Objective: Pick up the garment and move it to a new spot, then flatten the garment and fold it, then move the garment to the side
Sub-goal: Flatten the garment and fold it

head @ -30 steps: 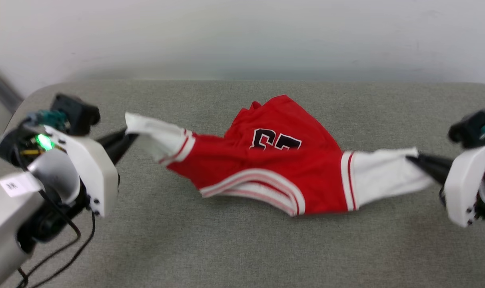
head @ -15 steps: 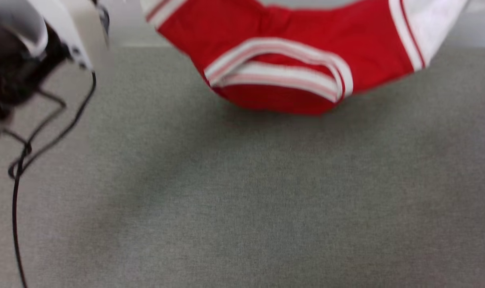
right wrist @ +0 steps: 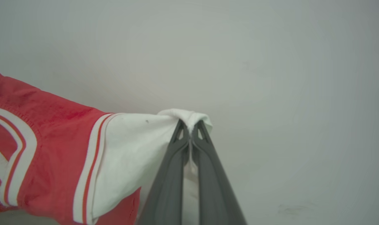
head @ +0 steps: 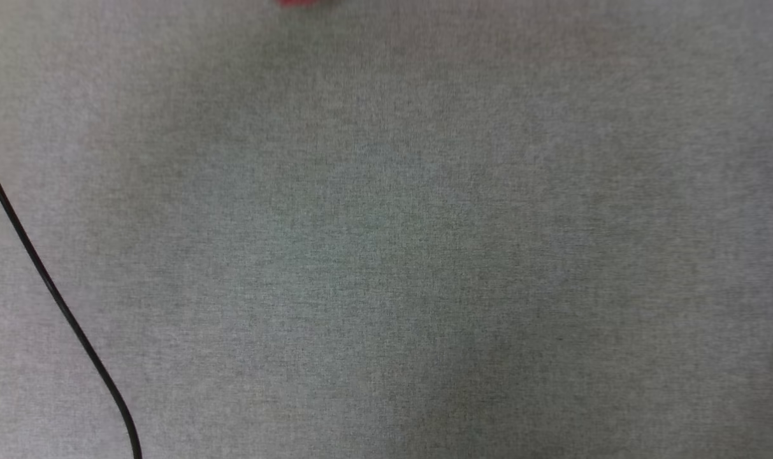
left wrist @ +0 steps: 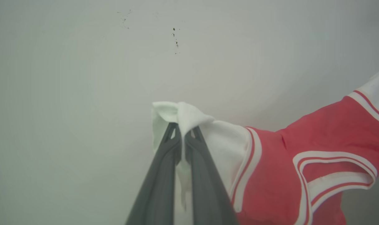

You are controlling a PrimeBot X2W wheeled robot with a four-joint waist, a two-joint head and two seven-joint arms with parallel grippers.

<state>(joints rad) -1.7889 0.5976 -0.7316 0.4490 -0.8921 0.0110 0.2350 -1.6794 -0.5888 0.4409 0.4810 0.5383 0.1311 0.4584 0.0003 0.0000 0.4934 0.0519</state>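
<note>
Left wrist view: garment [left wrist: 270, 162] in left gripper [left wrist: 182, 127]; head view, maybe hem [head: 300, 2].

Lots of room over the grey desk [head: 424, 255]. Thin black cable [head: 47, 280] in the way on the left. Bit of red garment [head: 300, 2] at the far side.

The garment [left wrist: 326, 131], a red jersey with white sleeves and red-and-white striped trim, hangs stretched sideways in the air. Left gripper [left wrist: 183, 131] and right gripper [right wrist: 191, 125] each pinch one bunched sleeve end.
</note>
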